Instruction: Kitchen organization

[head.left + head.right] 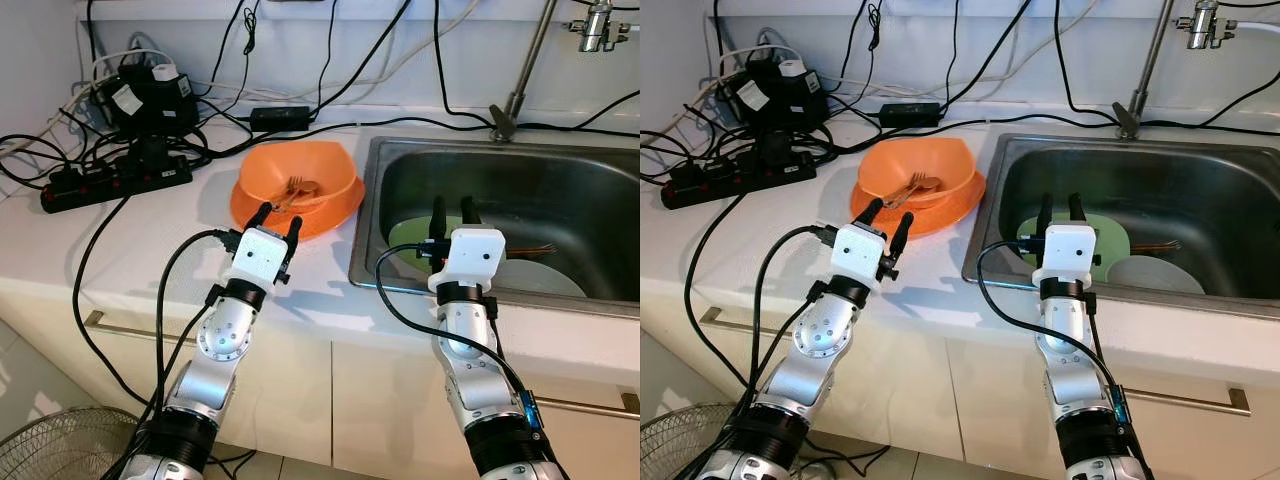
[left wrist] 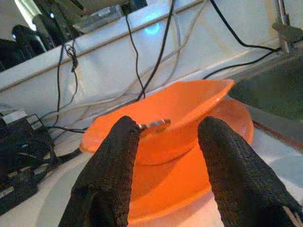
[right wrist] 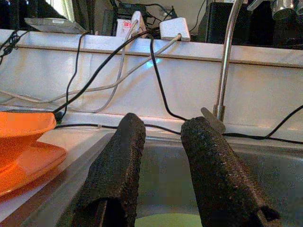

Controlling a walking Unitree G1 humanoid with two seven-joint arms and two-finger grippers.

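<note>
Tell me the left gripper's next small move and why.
Probably ease the left gripper forward over the orange bowl: its fingers are open, empty, just short of the rim, and the fork lies inside the bowl.

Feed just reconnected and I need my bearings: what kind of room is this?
Most likely a home kitchen: a steel sink with a tap set in a white counter, dishes in the basin, and an orange bowl on a plate beside it.

I count one orange bowl (image 1: 297, 178) on one orange plate (image 1: 330, 216), one fork (image 1: 295, 190) in the bowl, one sink (image 1: 600, 290) with two plates, green (image 1: 408, 235) and white (image 1: 545, 277), one faucet (image 1: 528, 62), and one power strip (image 1: 115, 180).
</note>
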